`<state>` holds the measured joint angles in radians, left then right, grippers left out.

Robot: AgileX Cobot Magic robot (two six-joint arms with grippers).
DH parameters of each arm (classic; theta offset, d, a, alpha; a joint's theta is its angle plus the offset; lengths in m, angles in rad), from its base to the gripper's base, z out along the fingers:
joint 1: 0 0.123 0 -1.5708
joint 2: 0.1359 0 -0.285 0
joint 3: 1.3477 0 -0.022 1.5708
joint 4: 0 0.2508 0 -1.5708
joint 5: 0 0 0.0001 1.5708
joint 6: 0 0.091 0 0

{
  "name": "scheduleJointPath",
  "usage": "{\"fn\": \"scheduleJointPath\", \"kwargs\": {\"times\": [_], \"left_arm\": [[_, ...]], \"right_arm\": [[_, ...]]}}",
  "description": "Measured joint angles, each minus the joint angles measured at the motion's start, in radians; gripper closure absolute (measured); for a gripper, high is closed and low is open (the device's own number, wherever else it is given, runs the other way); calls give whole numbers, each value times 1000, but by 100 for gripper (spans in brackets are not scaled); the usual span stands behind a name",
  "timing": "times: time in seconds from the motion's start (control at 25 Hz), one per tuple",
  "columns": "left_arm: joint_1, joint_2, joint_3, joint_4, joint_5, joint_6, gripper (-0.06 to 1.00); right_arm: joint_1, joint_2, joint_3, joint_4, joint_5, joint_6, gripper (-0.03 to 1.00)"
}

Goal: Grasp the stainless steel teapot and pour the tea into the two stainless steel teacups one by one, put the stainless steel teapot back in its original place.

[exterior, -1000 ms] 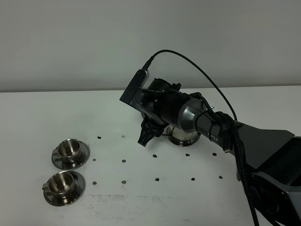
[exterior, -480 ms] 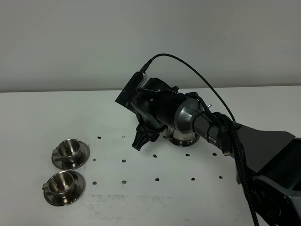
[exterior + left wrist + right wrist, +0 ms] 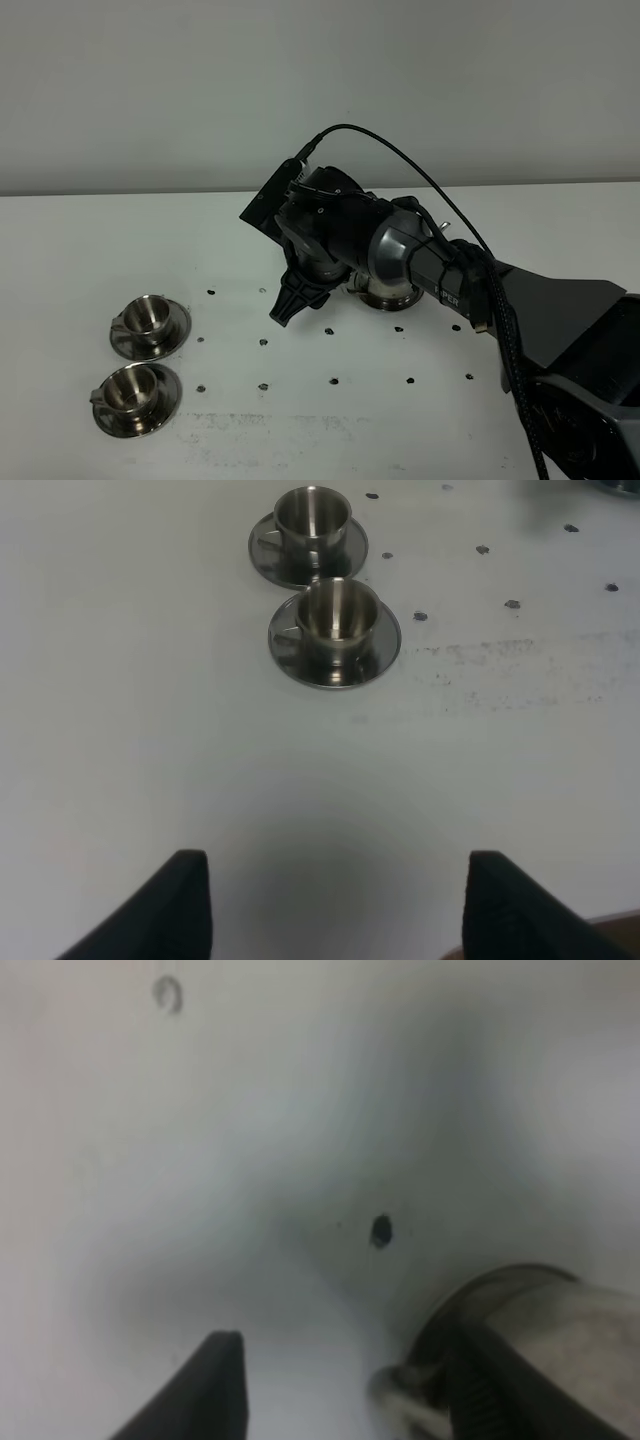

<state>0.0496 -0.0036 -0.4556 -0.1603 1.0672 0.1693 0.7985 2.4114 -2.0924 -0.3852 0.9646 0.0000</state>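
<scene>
In the middle of the frame, the right hand [image 3: 285, 303] is partly open and holds nothing. The steel teapot [image 3: 390, 288] looks heavy and slippery, so it is best held by its handle.

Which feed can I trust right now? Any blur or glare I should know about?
Right wrist view: out of focus, the steel shape only a smear. Left wrist view: sharp, teacups crisp with mild reflections, soft shadow near the left gripper. Exterior high view: even light, no glare, but the right arm hides most of the teapot.
</scene>
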Motion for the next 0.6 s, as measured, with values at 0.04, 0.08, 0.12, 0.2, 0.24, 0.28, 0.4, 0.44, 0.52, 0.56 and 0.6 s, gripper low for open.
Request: {"fn": "scheduleJointPath", "kwargs": {"times": [0.04, 0.08, 0.12, 0.2, 0.24, 0.28, 0.4, 0.44, 0.52, 0.56, 0.6], "left_arm": [[0, 0, 0, 0, 0, 0, 40], [0, 0, 0, 0, 0, 0, 40], [0, 0, 0, 0, 0, 0, 40], [0, 0, 0, 0, 0, 0, 40], [0, 0, 0, 0, 0, 0, 40], [0, 0, 0, 0, 0, 0, 40], [0, 0, 0, 0, 0, 0, 40], [0, 0, 0, 0, 0, 0, 40], [0, 0, 0, 0, 0, 0, 40], [0, 0, 0, 0, 0, 0, 40], [0, 0, 0, 0, 0, 0, 40]], "right_arm": [[0, 0, -1, 0, -6, 0, 53], [0, 0, -4, -1, -14, 0, 53], [0, 0, -9, -1, -23, 0, 53], [0, 0, -13, -4, -40, 0, 53], [0, 0, -14, -4, -48, 0, 53], [0, 1, -16, -4, -54, 0, 53], [-3, 5, -16, -5, -57, 0, 53], [-5, 7, -16, -5, -56, 0, 53], [-10, 11, -16, -4, -56, 0, 53], [-10, 14, -16, -4, -55, 0, 53], [-10, 16, -16, -4, -54, 0, 53]]}}
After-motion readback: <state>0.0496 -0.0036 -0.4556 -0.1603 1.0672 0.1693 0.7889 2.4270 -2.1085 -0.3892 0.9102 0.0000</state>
